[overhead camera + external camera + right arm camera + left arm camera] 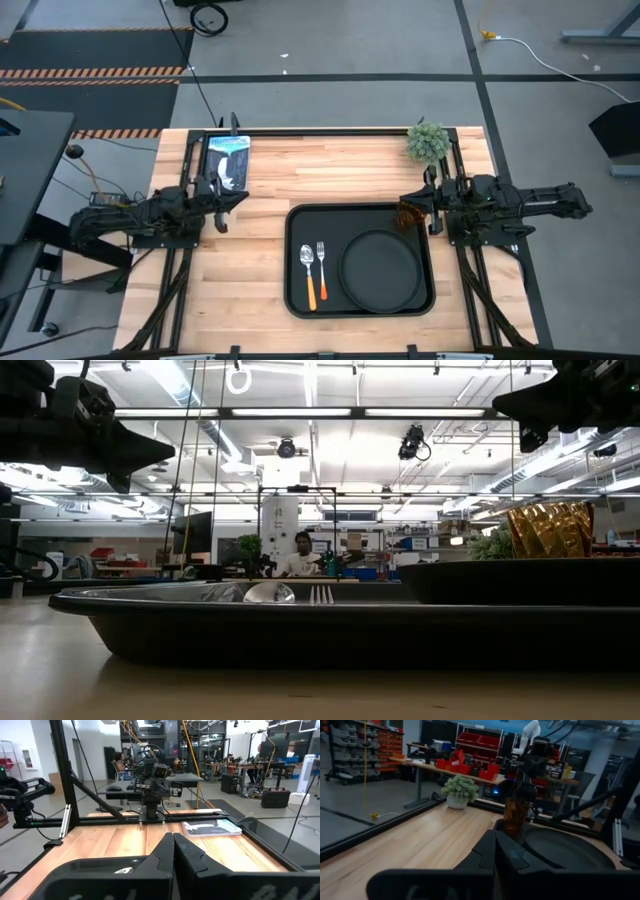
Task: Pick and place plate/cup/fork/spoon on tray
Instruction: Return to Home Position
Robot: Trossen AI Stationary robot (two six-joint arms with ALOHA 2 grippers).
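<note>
The black tray point(296, 290) lies on the wooden table. The round black plate point(380, 270) sits on its right half. The spoon point(307, 262) and the fork point(322, 260) lie side by side on its left half. The amber cup point(410, 214) stands at the tray's far right corner; it also shows in the low view point(550, 530) and the left wrist view point(514, 817). My right gripper point(422, 205) is shut and empty, above and just right of the cup. My left gripper point(240, 200) is shut and empty, left of the tray.
A small green potted plant point(428, 142) stands at the far right of the table. A blue-and-white flat object point(228, 160) lies at the far left. Bare wood shows between the left gripper and the tray. A person point(300, 555) is far behind the table.
</note>
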